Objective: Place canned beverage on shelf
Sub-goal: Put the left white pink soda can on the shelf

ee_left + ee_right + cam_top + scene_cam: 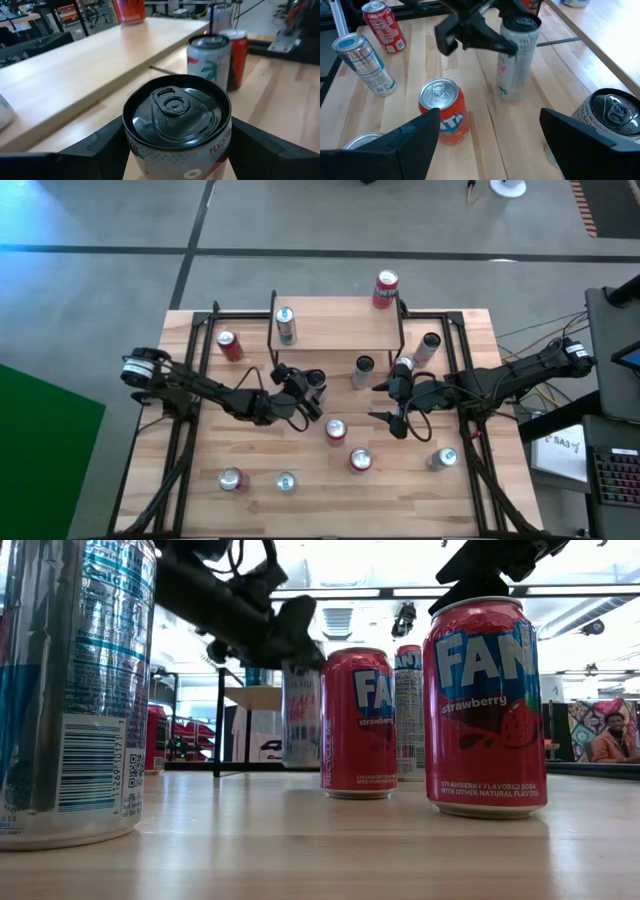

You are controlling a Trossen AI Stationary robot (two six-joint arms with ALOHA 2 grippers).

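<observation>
wooden tabletop [300, 470]: we judge the task midway, left gripper [305, 392] clamped on peach can [177, 130], shelf [335, 330] placement pending; right gripper [398, 420] open, empty.

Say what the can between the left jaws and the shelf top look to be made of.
Can: thin metal, probably aluminium; glossy dark lid with pull tab, printed white wall.
Shelf top: pale wood or wood-look board; smooth matt face with faint grain. Solid or laminate, I cannot tell.

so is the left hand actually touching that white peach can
Touching. The left wrist view shows the left hand with a finger pressed against each side of the white peach can.
</observation>
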